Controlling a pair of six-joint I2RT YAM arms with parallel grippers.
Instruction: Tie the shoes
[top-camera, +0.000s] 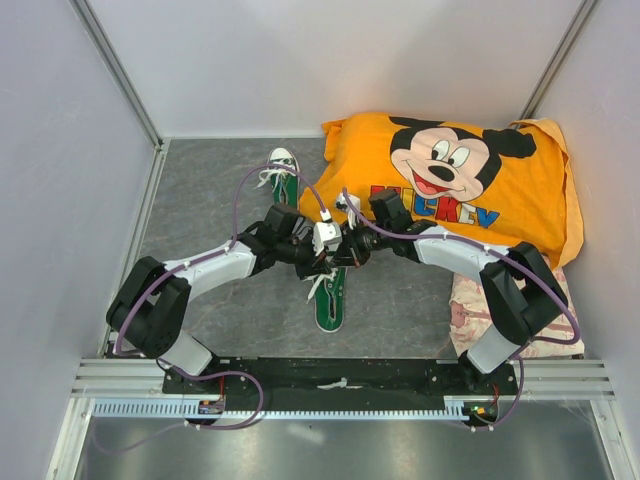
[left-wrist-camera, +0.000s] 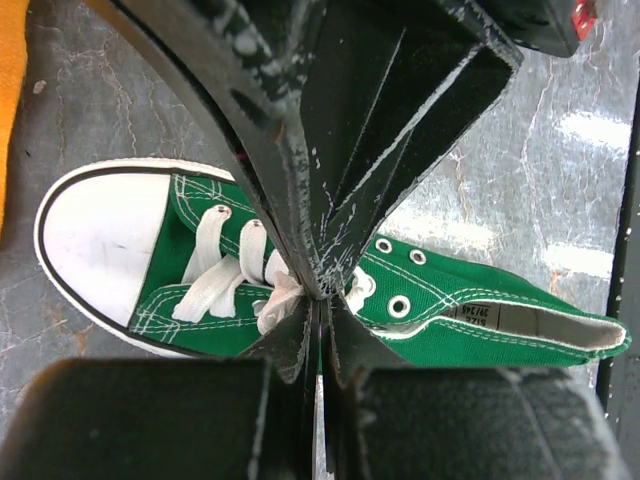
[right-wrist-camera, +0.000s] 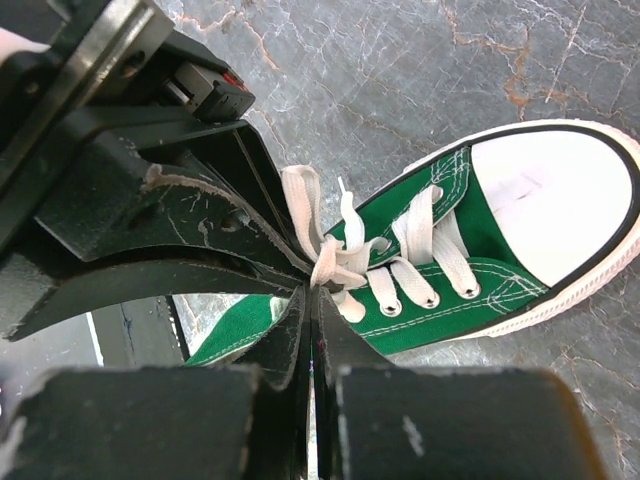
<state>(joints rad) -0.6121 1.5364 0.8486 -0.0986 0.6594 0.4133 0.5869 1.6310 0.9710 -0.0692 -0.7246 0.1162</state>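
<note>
L hand (top-camera: 320, 258) & R hand (top-camera: 348, 250) meet tip to tip over the near shoe (top-camera: 330, 300), mid-desk. Both are clenched. In L wrist view the L hand (left-wrist-camera: 320, 297) has its fingers (left-wrist-camera: 350, 150) pressed together w/ no gap, pinching a bunch of the white laces (left-wrist-camera: 283, 292) right at the tips, by the upper eyelets of the near shoe (left-wrist-camera: 470, 300). R wrist view shows the same: R hand (right-wrist-camera: 315, 288) fully closed on the laces (right-wrist-camera: 330, 258) where the strands gather over the near shoe (right-wrist-camera: 480, 285); one loop stands up from the pinch.

Hard to see: in top view the hands cover the shoe's toe & lacing, so only the heel end w/ its opening shows, pointing toward the arm bases. In both wrist views the black fingers block the midfoot, so can't tell if any knot is formed. R wrist view: heel hidden behind the fingers.

Near shoe lies sole-down on the grey desk (top-camera: 200, 200), directly under both hands. Far shoe (top-camera: 283, 175) sits apart, beyond the L arm, toe cap away from the bases, just beside the orange Mickey pillow (top-camera: 460, 180); its laces look loose.
</note>
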